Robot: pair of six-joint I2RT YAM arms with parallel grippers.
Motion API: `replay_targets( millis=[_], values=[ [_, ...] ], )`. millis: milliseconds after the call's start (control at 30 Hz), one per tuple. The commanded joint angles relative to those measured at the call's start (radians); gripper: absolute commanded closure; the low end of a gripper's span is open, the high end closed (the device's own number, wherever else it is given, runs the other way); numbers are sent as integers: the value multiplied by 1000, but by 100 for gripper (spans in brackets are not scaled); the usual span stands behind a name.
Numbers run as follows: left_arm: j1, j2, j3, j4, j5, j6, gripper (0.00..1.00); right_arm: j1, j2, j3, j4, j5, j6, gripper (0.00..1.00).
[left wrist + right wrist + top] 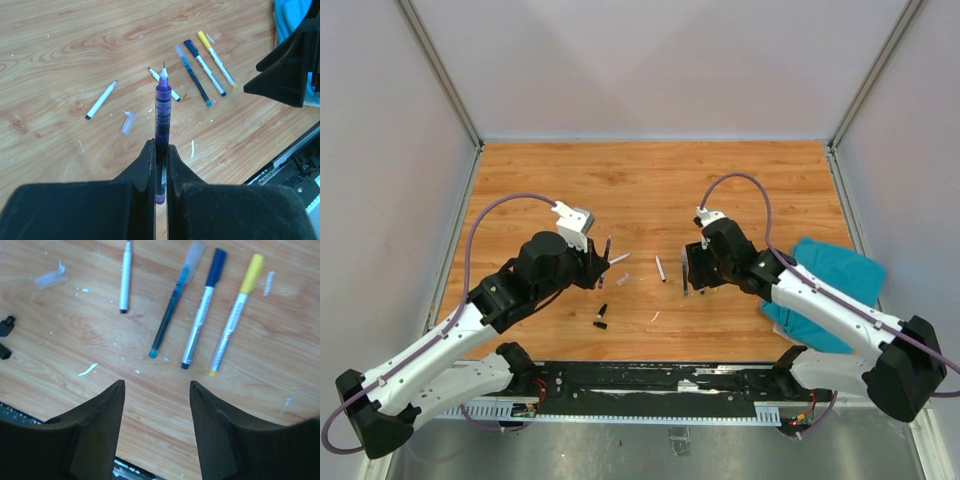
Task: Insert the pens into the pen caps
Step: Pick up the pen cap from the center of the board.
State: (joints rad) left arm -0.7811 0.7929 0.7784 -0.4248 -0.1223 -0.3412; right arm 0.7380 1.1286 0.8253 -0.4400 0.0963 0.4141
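Clamped between the closed fingers of the left gripper (160,147): a purple pen (161,105), gripped low on the barrel, most of its length jutting out past the fingertips, above the wooden table (60,40). Translucent violet barrel with ringed ridges, white cone at the front, fine bare needle tip, uncapped. Beyond that tip, flat on the wood, a short white pen (175,95). Further left, a second white pen (101,100) with a dark tip, and near it a clear cap (129,123) lying loose.

Spread apart and gripping nothing, low over bare wood: the fingers of the right gripper (156,385). Just ahead of those fingertips, apart from them, side by side and nearly parallel: a teal pen (170,320) wearing a see-through cap, a blue-capped pen (202,310) with a white barrel, a yellow-capped pen (235,315) with a white barrel.

Between the two arms, nearer the bases, small black pen caps (601,317). At the right edge, partly under the right arm, a teal cloth (830,285).
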Motion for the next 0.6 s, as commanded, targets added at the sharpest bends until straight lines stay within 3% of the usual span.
replay_targets(
  millis=[0, 400, 567],
  values=[
    [2, -18, -17, 4, -8, 29, 100, -8, 83, 69, -41, -127, -33, 46],
    [2, -126, -17, 18, -15, 43, 100, 129, 265, 145, 49, -172, 42, 47],
    [2, -204, -15, 23, 21, 59, 100, 149, 303, 111, 218, -135, 26, 44]
  ],
)
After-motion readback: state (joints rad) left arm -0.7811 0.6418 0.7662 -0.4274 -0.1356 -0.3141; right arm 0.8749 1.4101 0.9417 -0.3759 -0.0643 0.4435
